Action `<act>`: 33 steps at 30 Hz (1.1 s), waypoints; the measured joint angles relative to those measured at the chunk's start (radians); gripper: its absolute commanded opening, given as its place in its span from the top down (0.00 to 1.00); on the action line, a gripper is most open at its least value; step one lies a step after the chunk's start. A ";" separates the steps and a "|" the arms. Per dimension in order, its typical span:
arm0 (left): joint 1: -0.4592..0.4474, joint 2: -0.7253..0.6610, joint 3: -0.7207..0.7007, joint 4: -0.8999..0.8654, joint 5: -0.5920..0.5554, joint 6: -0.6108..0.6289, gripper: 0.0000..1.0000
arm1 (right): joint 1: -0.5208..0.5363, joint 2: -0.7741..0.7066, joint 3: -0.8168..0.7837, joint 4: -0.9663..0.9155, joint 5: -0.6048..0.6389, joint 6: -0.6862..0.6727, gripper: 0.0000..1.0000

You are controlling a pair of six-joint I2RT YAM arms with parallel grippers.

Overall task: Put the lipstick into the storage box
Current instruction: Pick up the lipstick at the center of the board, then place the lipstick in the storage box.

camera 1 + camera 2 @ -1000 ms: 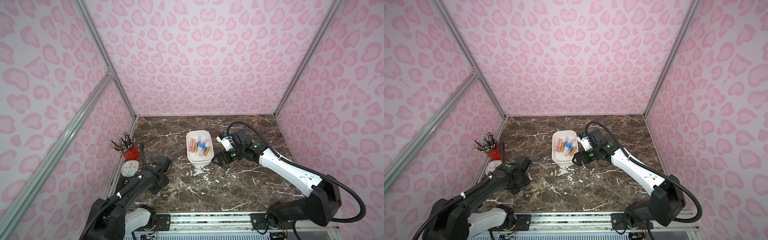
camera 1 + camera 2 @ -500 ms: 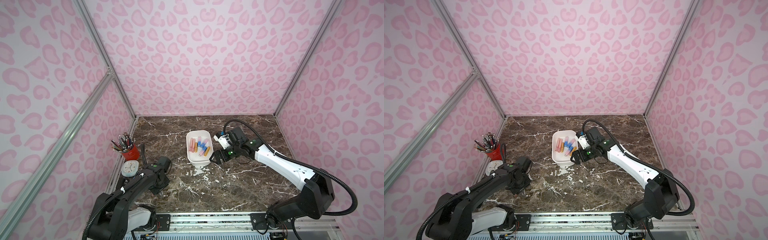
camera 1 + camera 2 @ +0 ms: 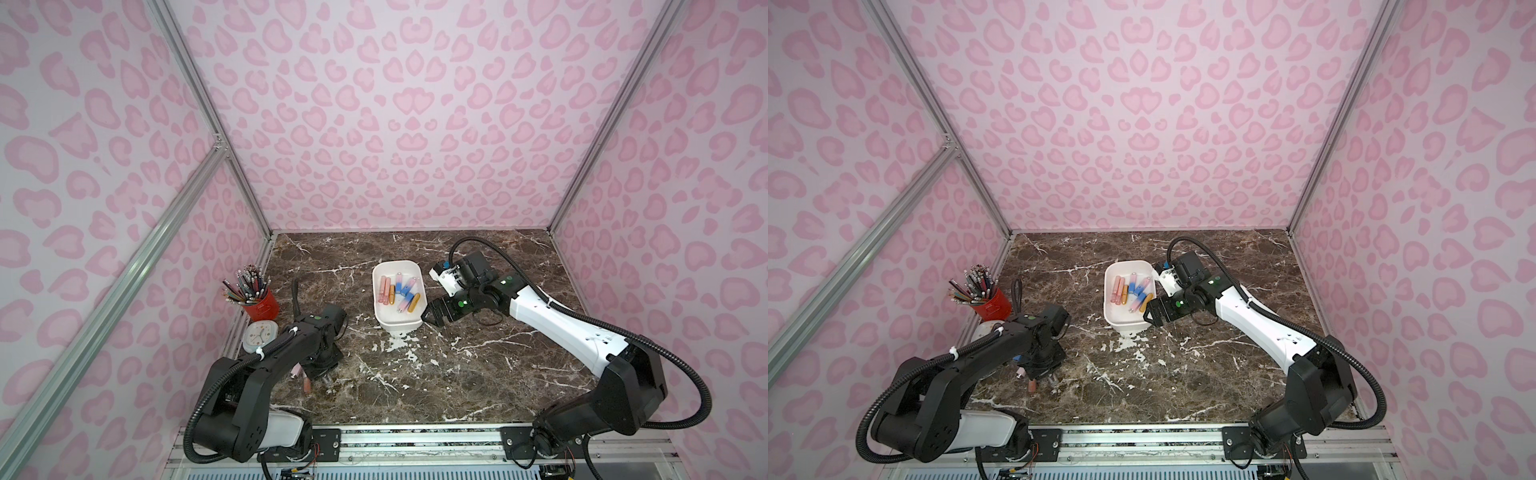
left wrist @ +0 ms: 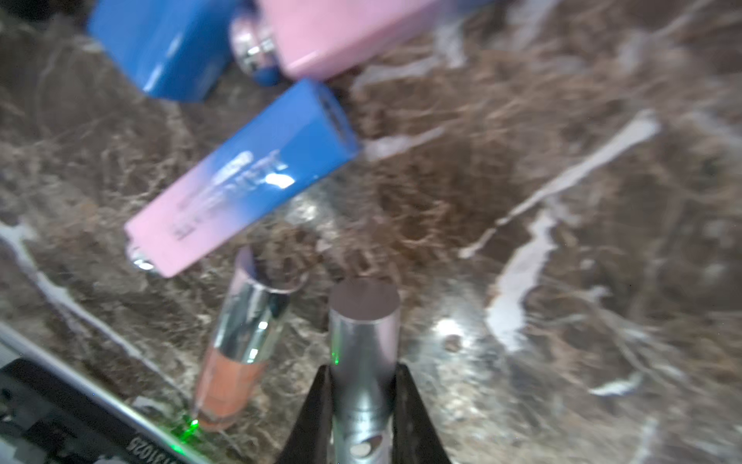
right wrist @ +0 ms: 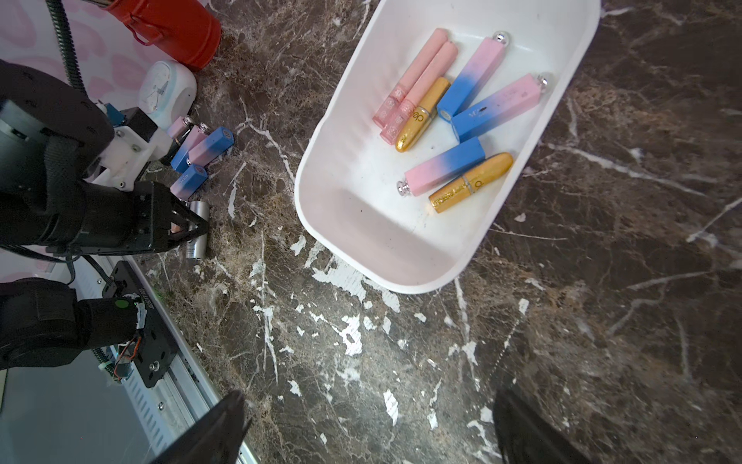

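Observation:
The white storage box (image 3: 397,323) (image 3: 1127,323) (image 5: 381,229) stands mid-table and holds several lipsticks (image 5: 443,166) in pink, blue-pink and gold. At the table's left front, my left gripper (image 3: 326,376) (image 3: 1052,376) (image 4: 363,385) is shut on a silver lipstick (image 4: 363,333) (image 5: 196,235) lying on the marble. Right beside it lie a peach tube with a silver cap (image 4: 237,353) and blue-pink tubes (image 4: 241,176) (image 5: 200,152). My right gripper (image 3: 426,318) (image 3: 1148,316) (image 5: 369,405) hangs open and empty by the box's near right corner.
A red pencil cup (image 3: 259,305) and a small white clock (image 3: 259,334) stand against the left wall, close behind the left arm. Pink patterned walls close in three sides. A metal rail (image 3: 415,436) runs along the front edge.
My left gripper's jaws have closed onto the silver lipstick. The right gripper has shifted a little toward the box's near corner and stays open.

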 measured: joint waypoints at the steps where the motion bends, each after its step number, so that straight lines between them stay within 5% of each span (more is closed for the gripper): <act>1: -0.002 0.006 0.029 0.003 -0.001 0.005 0.97 | -0.004 0.001 0.002 0.000 -0.001 -0.003 0.01; 14: -0.042 0.159 0.457 -0.085 -0.036 0.112 0.96 | -0.050 0.025 0.040 -0.016 -0.004 -0.026 0.01; 33: -0.187 0.653 1.122 -0.121 0.001 0.249 0.95 | -0.115 -0.007 0.071 -0.086 0.017 -0.051 0.01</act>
